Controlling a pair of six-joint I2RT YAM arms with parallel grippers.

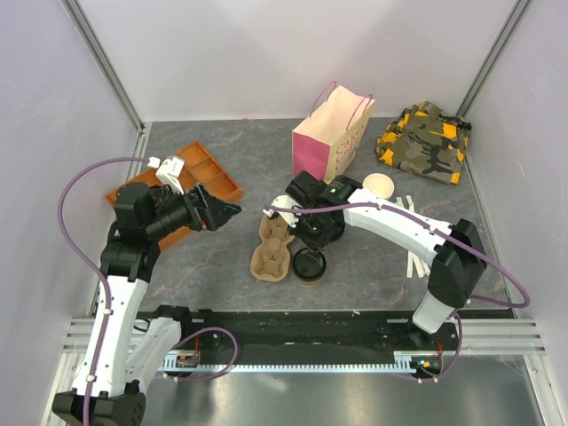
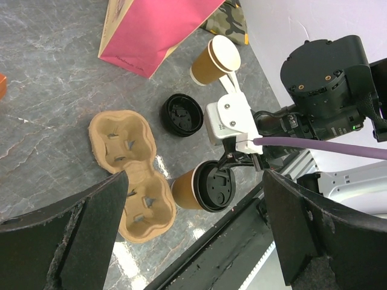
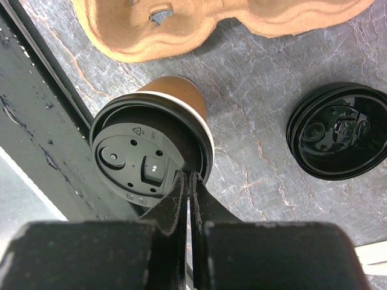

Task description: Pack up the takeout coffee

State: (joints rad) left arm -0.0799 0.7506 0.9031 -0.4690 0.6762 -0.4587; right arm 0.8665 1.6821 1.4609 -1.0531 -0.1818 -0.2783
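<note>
Right tool (image 3: pixel 188 178) is closed up, tips on the coffee (image 3: pixel 151 158) lid (embossing unreadable), left tool (image 1: pixel 229 213) spread wide apart.

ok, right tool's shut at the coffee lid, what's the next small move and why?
Probably press the shut right tool down a little on the lid. Its tips sit at the lid's edge, and a strip of white rim on the takeout coffee shows beside them, so the lid may not be fully seated.
</note>
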